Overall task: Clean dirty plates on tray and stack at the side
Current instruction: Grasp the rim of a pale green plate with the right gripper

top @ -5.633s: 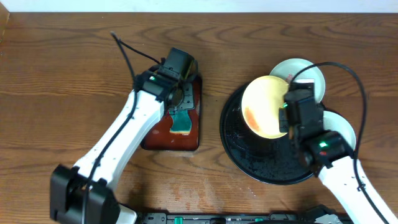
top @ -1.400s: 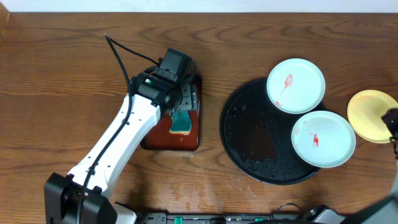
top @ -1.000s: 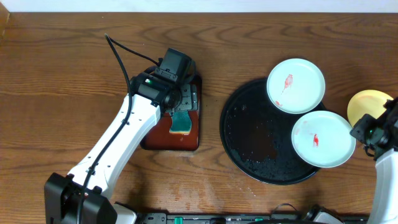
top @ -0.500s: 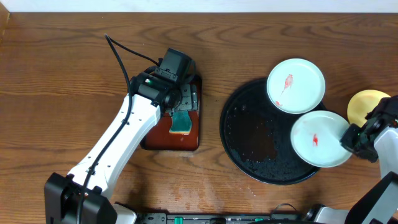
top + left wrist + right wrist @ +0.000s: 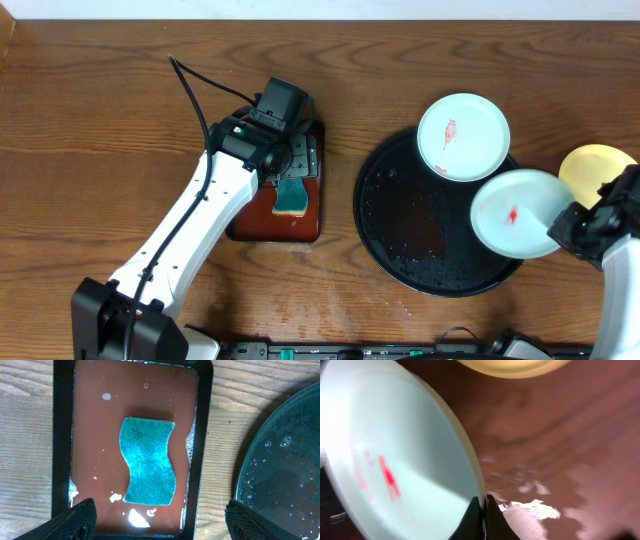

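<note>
Right gripper (image 5: 481, 516), arm reaching in from the side, is pinched tight on the rim of a red-smeared pale blue plate (image 5: 395, 460), held tilted over the black tray (image 5: 400, 235) edge. The yellow plate (image 5: 590, 168) sits just beyond it. Far across, the left gripper (image 5: 160, 520) hangs spread wide over the sponge (image 5: 149, 462).

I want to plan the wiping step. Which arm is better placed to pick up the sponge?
Left. The left gripper, open, hangs right over the sponge; the right gripper is shut on a smeared plate at its rim.
</note>
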You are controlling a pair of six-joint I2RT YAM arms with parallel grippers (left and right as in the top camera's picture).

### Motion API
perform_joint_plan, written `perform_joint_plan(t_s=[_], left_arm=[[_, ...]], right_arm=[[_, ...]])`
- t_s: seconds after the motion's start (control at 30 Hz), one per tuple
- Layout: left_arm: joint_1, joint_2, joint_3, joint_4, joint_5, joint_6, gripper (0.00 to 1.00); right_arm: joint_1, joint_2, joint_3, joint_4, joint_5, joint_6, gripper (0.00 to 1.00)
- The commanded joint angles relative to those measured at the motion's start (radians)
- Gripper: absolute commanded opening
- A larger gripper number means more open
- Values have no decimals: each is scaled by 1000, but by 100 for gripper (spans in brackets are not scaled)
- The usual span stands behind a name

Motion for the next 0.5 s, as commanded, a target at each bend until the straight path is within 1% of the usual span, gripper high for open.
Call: perform_joint_plan(t_s=[0.0,0.07,0.23,0.37,0.47], left_arm=[[2,-9,8,-3,-1,9,83],[2,-9,8,-3,-1,9,83],[2,-9,8,-3,-1,10,83],[2,-9,8,-3,-1,9,83],[2,-9,8,-3,-1,9,83]], right_arm=[[51,-69,-1,20,-230,2,1],[103,-84,-1,36,-286,-44,1],[278,-45,-24,64,-238,-62,1],[421,42,-89,144,-220,-55,1],[493,131,-134,214,-126,0,1]])
